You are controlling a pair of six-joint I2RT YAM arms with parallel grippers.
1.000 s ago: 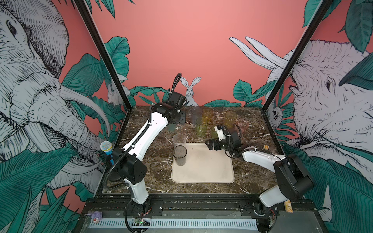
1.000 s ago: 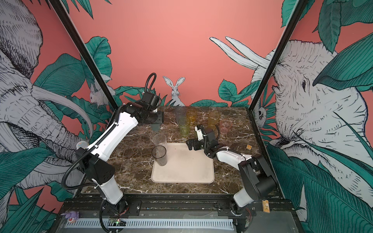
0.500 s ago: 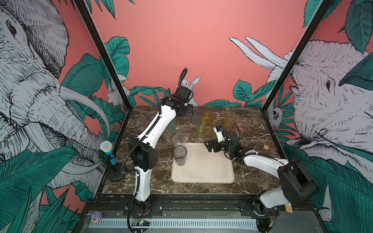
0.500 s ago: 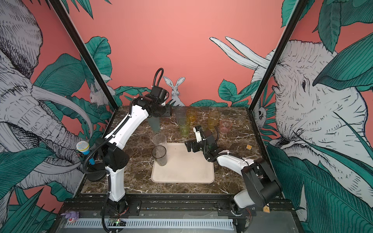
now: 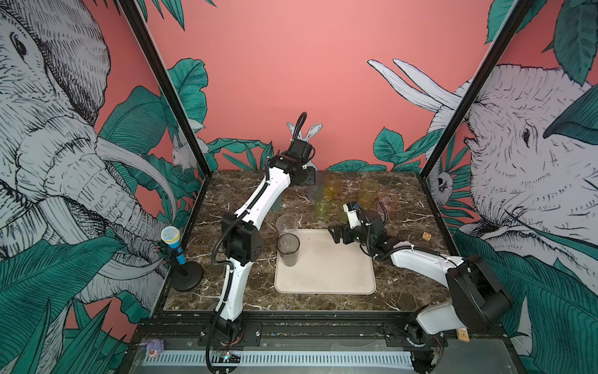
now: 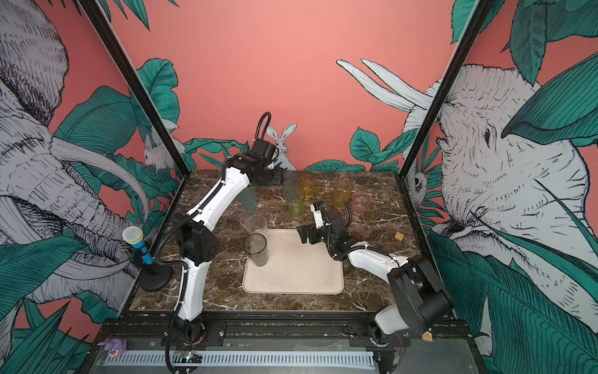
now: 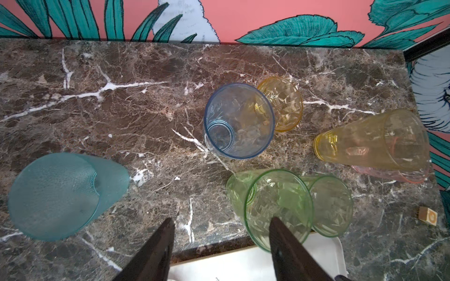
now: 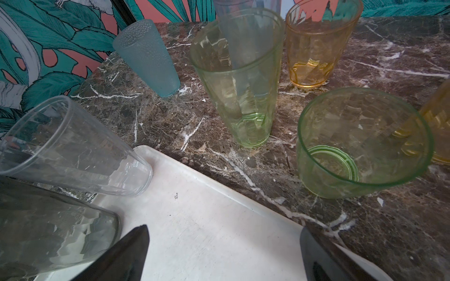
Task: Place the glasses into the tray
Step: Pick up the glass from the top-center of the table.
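The tray (image 5: pixel 323 268) lies flat on the marble desk (image 5: pixel 404 285). 1 smoky grey glass (image 5: pixel 288 249) stands upright inside the tray, close to the rim on the left arm's side. A tall clear glass (image 5: pixel 286 223) stands just behind it at the tray's far corner. I cannot tell whether its base rests on the tray or on the desk.

The other 7 glasses stand on the desk beyond the tray's far edge. Nearest that edge are a tall green glass (image 8: pixel 241 77) and a short green glass (image 8: pixel 362 143), side by side. Farther from the tray are a blue glass (image 7: pixel 239 120) with a short amber glass (image 7: pixel 280 103) just beside it, and a tall yellow glass (image 6: pixel 342 192) with a pink glass (image 6: pixel 361 203) next to it. A frosted teal glass (image 7: pixel 65 194) stands apart from this group, beyond the tray's far corner on the left arm's side.

The left jaws hang above the desk just past the tray's far edge, parted, with nothing between them. The right jaws are spread wide and hold nothing, low over the far part of the tray. A small wooden cube (image 5: pixel 427 236) lies on the desk well apart from the tray, on the right arm's side.
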